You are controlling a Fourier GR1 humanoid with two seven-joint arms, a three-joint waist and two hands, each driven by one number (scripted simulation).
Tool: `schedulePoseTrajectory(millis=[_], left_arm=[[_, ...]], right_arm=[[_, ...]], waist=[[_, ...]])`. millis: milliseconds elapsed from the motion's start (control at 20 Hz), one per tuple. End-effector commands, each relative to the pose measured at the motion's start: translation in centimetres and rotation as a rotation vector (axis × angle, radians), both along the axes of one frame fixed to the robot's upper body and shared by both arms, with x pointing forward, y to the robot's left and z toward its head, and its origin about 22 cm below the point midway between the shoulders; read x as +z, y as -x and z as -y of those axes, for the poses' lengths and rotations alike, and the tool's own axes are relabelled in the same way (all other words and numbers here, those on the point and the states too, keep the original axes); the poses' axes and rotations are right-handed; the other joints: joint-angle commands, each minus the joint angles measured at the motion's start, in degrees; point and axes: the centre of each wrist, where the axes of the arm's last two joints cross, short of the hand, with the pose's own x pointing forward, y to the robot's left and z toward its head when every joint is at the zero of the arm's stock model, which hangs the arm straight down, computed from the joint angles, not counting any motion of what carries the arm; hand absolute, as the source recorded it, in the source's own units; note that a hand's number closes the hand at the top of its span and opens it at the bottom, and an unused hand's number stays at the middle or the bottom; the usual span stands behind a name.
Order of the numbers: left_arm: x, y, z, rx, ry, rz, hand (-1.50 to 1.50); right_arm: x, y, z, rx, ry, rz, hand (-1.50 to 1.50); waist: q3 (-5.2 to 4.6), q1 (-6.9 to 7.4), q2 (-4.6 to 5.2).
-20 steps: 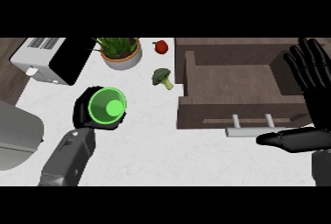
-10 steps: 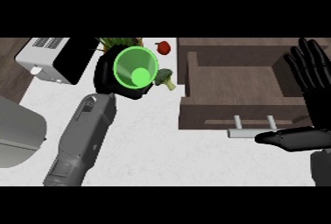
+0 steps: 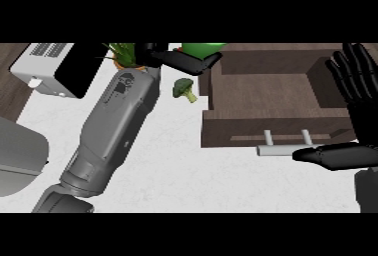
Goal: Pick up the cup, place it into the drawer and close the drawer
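Cup carried toward drawer, not yet over it.

Green cup [image 3: 201, 48] at the view's top edge, left hand [image 3: 181, 60] with fingers [image 3: 193, 64] curled round it, just left of the open drawer [image 3: 275, 97]. Broccoli [image 3: 184, 89] on the table [image 3: 192, 175] below. Right hand [image 3: 358, 87] rests open at the right edge. Advice: carry rightward past the drawer wall, lower inside, then release.

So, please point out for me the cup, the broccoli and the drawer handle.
cup [image 3: 201, 48]: head view, on its green side above the left hand's fingers.
broccoli [image 3: 182, 88]: head view, on its dark green top.
drawer handle [image 3: 279, 149]: head view, on the pale bar.
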Motion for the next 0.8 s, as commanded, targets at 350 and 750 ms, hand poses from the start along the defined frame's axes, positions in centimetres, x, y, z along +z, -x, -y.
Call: schedulePoseTrajectory(millis=[350, 750], left_arm=[[3.6, -1.3, 5.9, 0.105, -0.174, -0.199, 1.5], [-1.1, -1.3, 4.9, 0.05, -0.342, -0.34, 1.5]], right_arm=[[0.4, -0.7, -0.4, 0.047, -0.004, 0.032, -1.5], [1.1, -1.4, -0.1, 0.079, 0.005, 0.05, -1.5]], waist=[[0.07, -3.46, 1.12], [0.11, -6.63, 2.01]])
